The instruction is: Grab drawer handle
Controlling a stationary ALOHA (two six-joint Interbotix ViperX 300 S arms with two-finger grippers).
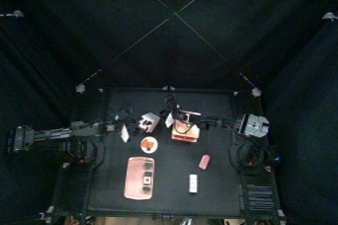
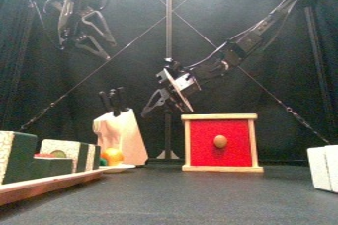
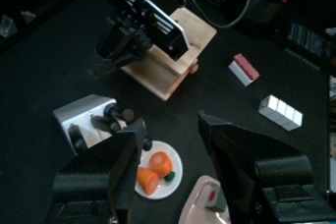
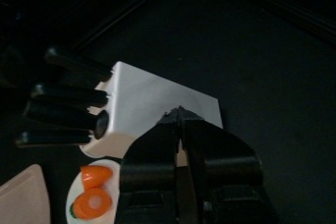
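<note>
Black table (image 1: 224, 111) carries everything, and its crowding is the main hazard. Largest on it is the pink tray (image 1: 141, 178), lying near the front edge, well apart from the work and no obstacle. The drawer (image 2: 238, 130) stands mid-table with its red front towards the front camera and its small round handle (image 2: 220, 142) in the middle of that face. The right gripper (image 2: 169, 91) hangs above and to the left of the drawer's top corner, its jaws nearly together and holding nothing.

In my judgement, that is the first risk. Jaws this narrow would push against the knob instead of straddling it, and the light box could slide back or tip. They need to part before the approach. The second risk is that the gripper sits over the drawer's top, not before its face. A straight drop would hit the pale wooden top.

A knife block (image 2: 119, 135) stands just beside the drawer on its left, so swinging round that side could knock it. The plate (image 3: 174, 184) with orange pieces lies in front of the block. Room looks freest directly in front of the drawer's face and to its right. The left gripper (image 3: 168, 135) is held high on the left, jaws wide apart, and is clear of all this
</note>
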